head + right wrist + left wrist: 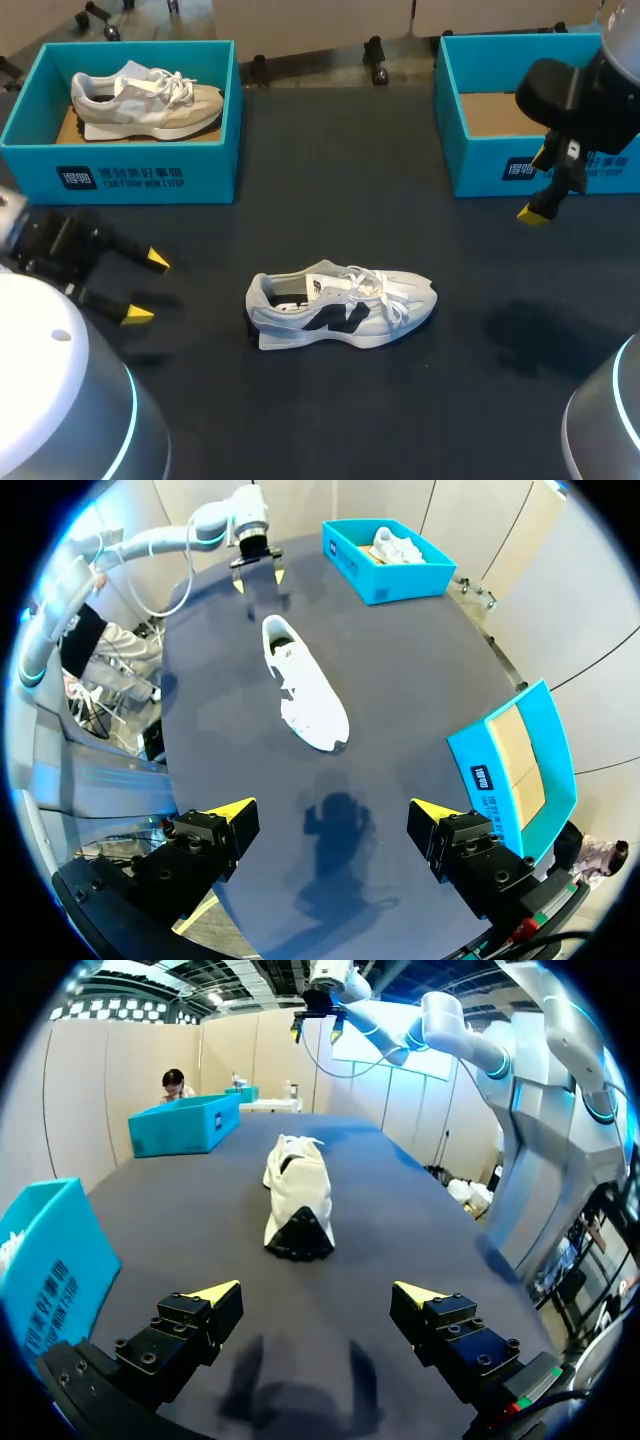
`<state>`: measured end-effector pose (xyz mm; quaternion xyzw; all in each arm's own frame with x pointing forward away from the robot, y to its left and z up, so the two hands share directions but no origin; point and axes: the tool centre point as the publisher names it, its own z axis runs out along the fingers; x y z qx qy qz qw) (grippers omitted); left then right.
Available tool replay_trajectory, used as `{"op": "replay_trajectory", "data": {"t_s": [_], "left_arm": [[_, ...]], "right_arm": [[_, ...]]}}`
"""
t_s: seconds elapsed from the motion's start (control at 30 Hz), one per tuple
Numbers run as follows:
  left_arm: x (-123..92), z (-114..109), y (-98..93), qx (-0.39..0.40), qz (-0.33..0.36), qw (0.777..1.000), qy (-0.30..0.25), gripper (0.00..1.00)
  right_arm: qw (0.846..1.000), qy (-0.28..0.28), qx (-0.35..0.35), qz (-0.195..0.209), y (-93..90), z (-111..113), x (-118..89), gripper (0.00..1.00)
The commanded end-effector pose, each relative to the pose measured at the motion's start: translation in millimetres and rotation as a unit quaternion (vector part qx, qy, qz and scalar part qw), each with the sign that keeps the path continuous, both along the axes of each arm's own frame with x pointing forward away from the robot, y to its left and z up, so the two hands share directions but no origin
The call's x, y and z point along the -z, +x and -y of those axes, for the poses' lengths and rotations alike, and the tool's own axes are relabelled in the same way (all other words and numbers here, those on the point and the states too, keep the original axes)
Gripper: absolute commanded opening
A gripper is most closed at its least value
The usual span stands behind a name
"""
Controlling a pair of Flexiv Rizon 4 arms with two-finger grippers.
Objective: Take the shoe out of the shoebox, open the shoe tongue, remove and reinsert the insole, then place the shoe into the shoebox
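Standing upright: shoe point(340, 310) | insole possibly inside, unclear | left gripper point(315, 1295), right gripper point(330, 815) spread

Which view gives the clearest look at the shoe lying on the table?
The head view: the shoe shows side-on, whole, with laces and opening visible. The left wrist view sees it heel-first and foreshortened; the right wrist view shows it from above, toe nearest, with less detail.
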<state>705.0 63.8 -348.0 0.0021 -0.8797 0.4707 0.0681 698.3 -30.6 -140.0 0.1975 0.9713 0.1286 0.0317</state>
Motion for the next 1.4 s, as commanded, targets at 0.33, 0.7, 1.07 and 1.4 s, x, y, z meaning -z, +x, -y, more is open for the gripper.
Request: {"op": "replay_trajectory", "data": {"t_s": [0.33,0.7,1.07,1.4], "left_arm": [[16.3,19.9,-23.7,-0.049,-0.040,0.997,-0.049,1.00],[16.3,19.9,-23.7,-0.049,-0.040,0.997,-0.049,1.00],[28.1,45.3,-16.1,-0.044,-0.023,0.996,-0.073,1.00],[32.0,71.2,-3.3,-0.038,0.030,0.994,-0.097,1.00]], "right_arm": [[1.000,-0.001,0.000,-0.002,1.7,-1.5,0.1,1.00],[1.000,-0.001,0.000,-0.002,1.7,-1.5,0.1,1.00],[1.000,-0.001,0.000,-0.002,1.7,-1.5,0.1,1.00],[1.000,-0.001,0.000,-0.002,1.7,-1.5,0.1,1.00]]}}
